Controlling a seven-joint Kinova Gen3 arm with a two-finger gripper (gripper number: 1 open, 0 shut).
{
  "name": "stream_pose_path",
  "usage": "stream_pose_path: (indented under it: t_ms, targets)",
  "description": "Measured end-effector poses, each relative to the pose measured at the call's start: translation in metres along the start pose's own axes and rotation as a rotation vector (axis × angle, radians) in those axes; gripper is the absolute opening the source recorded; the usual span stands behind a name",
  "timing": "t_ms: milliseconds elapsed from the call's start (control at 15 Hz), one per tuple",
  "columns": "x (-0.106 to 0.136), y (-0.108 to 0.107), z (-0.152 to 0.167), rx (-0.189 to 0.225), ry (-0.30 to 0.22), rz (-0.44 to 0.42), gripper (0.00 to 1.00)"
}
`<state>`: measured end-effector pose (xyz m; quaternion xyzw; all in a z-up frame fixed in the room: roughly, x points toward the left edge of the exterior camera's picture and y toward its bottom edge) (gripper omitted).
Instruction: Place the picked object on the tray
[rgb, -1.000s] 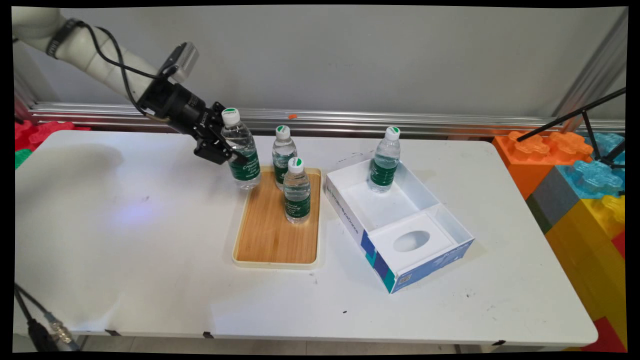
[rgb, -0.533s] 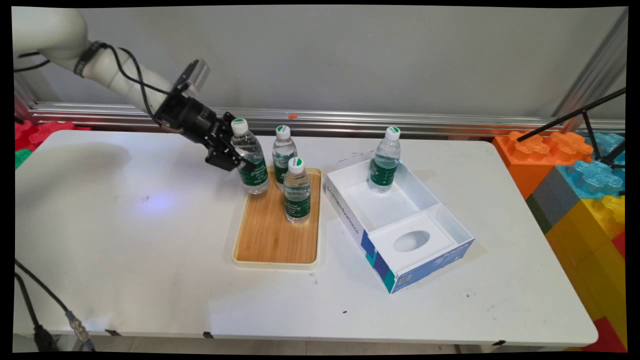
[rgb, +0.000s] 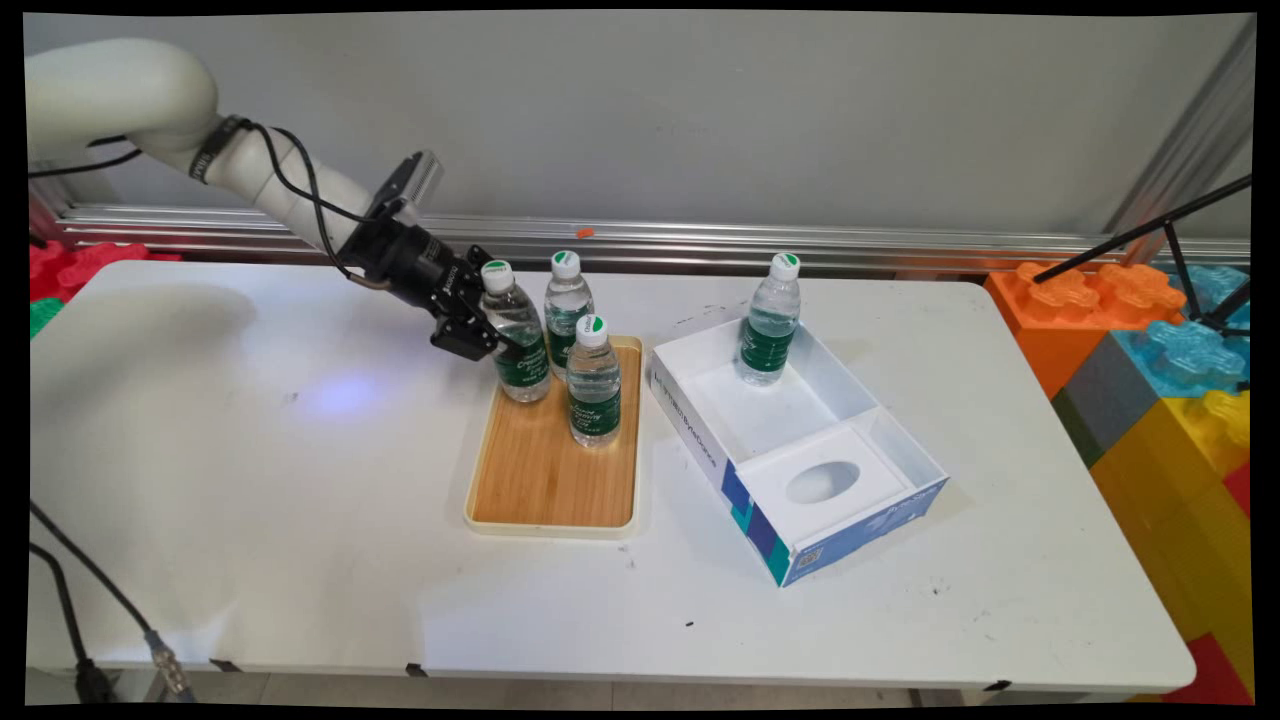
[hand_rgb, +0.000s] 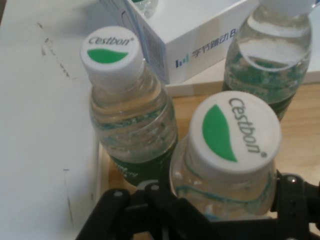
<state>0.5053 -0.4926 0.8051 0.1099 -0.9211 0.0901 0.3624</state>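
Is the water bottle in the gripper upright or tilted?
Tilted: the held water bottle leans left, cap toward the gripper, above the wooden tray.

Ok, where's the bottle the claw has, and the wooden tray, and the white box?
held bottle (rgb: 519, 345), main view, on its green label.
claw (rgb: 487, 335), main view, where it grips the bottle.
wooden tray (rgb: 545, 470), main view, on its bare wood.
white box (rgb: 830, 375), main view, on its far wall.

Clear glossy plastic bottle (rgb: 520, 340) — matt wood-grain tray (rgb: 545, 470) — smooth white table (rgb: 250, 480).
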Motion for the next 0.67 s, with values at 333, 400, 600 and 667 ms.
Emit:
stream_pose_path:
  t_ms: [333,400,600,667]
  targets:
    - [-0.007,-0.002,0.014,-0.002,-0.007,0.015,0.00]
    - [-0.007,-0.002,0.016,-0.002,-0.008,0.017,0.00]
    - [-0.006,-0.004,0.020,-0.004,-0.008,0.028,1.00]
    - [-0.005,-0.004,0.021,-0.004,-0.009,0.030,1.00]
